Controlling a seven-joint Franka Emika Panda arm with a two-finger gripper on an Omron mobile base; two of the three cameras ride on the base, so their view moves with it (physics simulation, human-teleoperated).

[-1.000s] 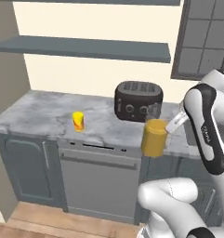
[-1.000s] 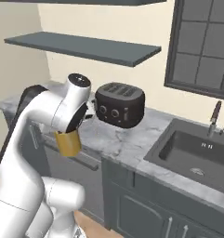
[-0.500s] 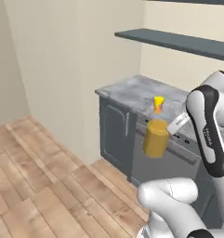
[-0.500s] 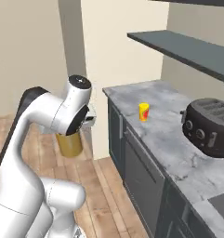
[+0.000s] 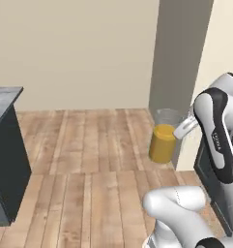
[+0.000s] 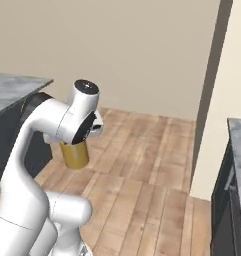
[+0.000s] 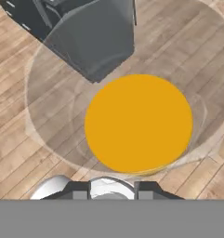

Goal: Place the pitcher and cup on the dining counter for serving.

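Step in hand: carry pitcher (image 5: 163, 137) to dining counter. End effector (image 5: 182, 130) clamped on pitcher rim, pitcher upright in air over wood floor (image 5: 89, 145). Dark counter (image 5: 3, 145) at left. Next: go there, set pitcher down near edge.

Home kitchen — wood plank floor (image 5: 89, 145), plain beige walls (image 6: 142, 50), marble-topped counter (image 6: 14, 87) over dark grey cabinets (image 5: 7, 160) — all rendered, simulated.

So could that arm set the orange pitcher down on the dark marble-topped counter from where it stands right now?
Probably not yet: the gripper carries the pitcher above open wooden floor, and the counter sits well off at the left edge.
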